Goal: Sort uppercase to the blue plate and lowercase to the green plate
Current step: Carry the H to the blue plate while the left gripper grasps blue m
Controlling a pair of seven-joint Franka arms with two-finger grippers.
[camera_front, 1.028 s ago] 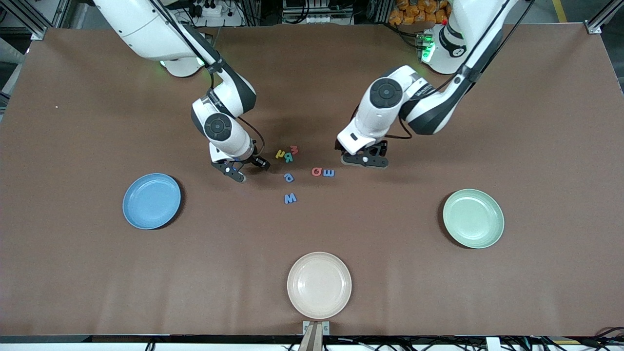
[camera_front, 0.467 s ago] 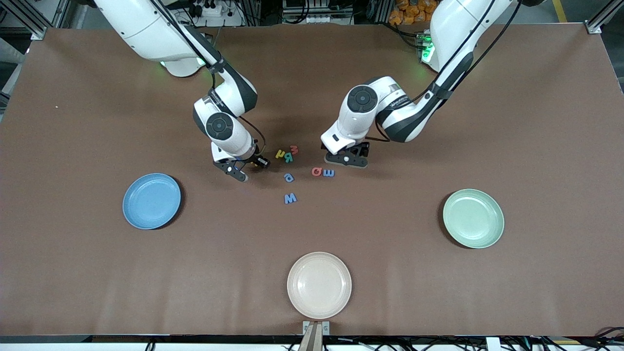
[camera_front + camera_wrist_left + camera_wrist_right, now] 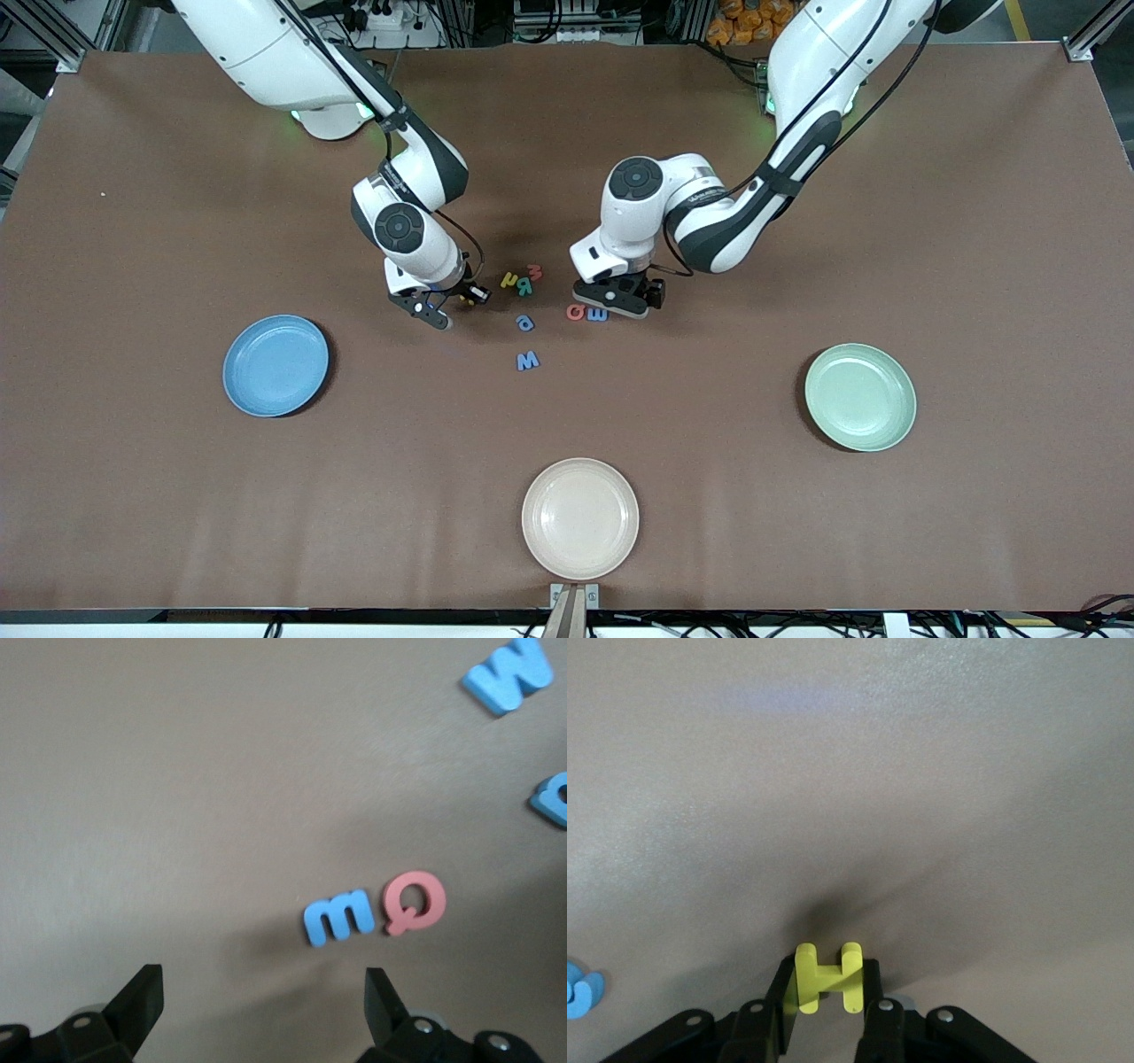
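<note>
My right gripper (image 3: 827,994) is shut on the yellow H (image 3: 828,977), low over the table beside the letter cluster (image 3: 434,315); the H is mostly hidden in the front view. My left gripper (image 3: 611,306) hangs open just over the blue m (image 3: 596,314), with nothing between its fingers (image 3: 263,1001). The blue m (image 3: 339,916) lies next to the red Q (image 3: 414,901). Yellow h (image 3: 509,280), green R (image 3: 524,285) and red m (image 3: 535,270) are bunched together. Blue a (image 3: 525,322) and blue W (image 3: 528,360) lie nearer the camera. The blue plate (image 3: 275,365) and green plate (image 3: 860,397) hold nothing.
A cream plate (image 3: 580,518) sits near the table's front edge, holding nothing. The blue plate lies toward the right arm's end, the green plate toward the left arm's end. Brown table surface surrounds the letter cluster.
My left gripper has moved toward the right arm's end, from beside the letters to over the blue m. The right arm has barely shifted.
</note>
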